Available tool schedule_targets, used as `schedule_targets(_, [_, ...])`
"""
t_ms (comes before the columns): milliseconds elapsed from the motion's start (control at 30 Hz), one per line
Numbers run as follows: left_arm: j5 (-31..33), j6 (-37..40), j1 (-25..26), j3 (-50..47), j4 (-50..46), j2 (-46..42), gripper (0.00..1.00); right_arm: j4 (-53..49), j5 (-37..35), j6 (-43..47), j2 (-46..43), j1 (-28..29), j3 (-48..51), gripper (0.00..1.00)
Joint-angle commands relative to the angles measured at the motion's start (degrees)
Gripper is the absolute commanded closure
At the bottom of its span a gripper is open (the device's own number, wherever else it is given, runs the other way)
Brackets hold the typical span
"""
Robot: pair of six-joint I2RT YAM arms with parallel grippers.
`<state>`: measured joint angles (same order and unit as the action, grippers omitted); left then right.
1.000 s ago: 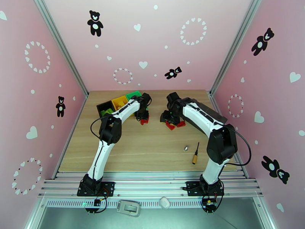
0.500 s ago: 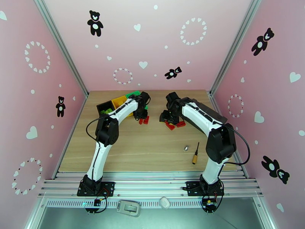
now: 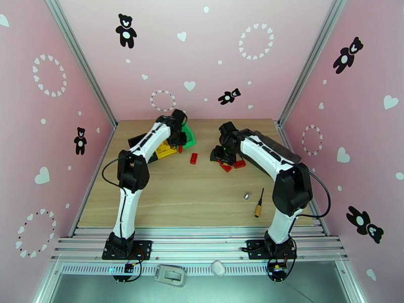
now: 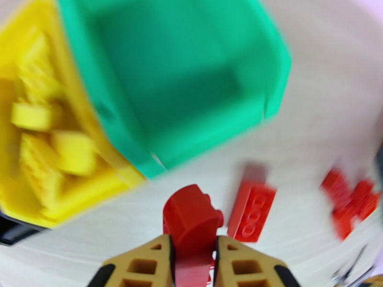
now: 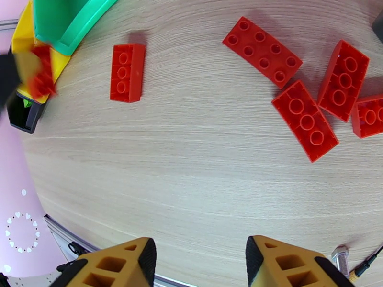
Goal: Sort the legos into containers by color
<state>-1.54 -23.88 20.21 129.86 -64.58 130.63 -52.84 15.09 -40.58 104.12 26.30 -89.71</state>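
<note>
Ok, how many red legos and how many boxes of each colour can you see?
Red legos lying loose: 5
Red lego in the left claw: 1
Green box: 1
Yellow box: 1
Black box: 1
Total: 9 things

Left gripper [image 3: 179, 144], carrying a red brick [image 3: 180, 149], poised at the near edge of the yellow bin [image 3: 164, 150], beside the green bin [image 3: 190, 138]. Five loose bricks lie on the table [image 3: 192, 198]. Right gripper [image 3: 225, 158] hovers over a cluster of red bricks [image 3: 226, 167].
</note>
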Motion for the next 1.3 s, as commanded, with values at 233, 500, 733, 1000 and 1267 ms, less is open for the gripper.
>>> schedule_targets(233, [-6.5, -8.9, -6.6, 17.2, 1.2, 10.1, 0.70, -0.5, 2.1, -1.4, 1.7, 1.4, -4.2, 0.46])
schedule_targets(500, [-14.5, -13.0, -7.6, 17.7, 8.4, 13.2, 0.47, -1.1, 1.9, -1.5, 2.0, 1.4, -5.3, 0.45])
schedule_targets(733, [-14.4, -12.4, -7.4, 16.0, 8.9, 10.7, 0.32, -0.7, 1.5, -0.8, 2.2, 1.9, -5.1, 0.41])
schedule_targets(1000, [-8.6, -5.4, -3.6, 8.1, 4.6, 3.6, 0.27, -0.2, 0.4, 0.5, 2.5, 1.9, -5.1, 0.33])
schedule_targets(1267, [-1.1, 0.4, 5.1, -1.3, 1.3, 0.1, 0.28, 0.1, -2.8, 1.3, 1.9, 1.8, -5.1, 0.30])
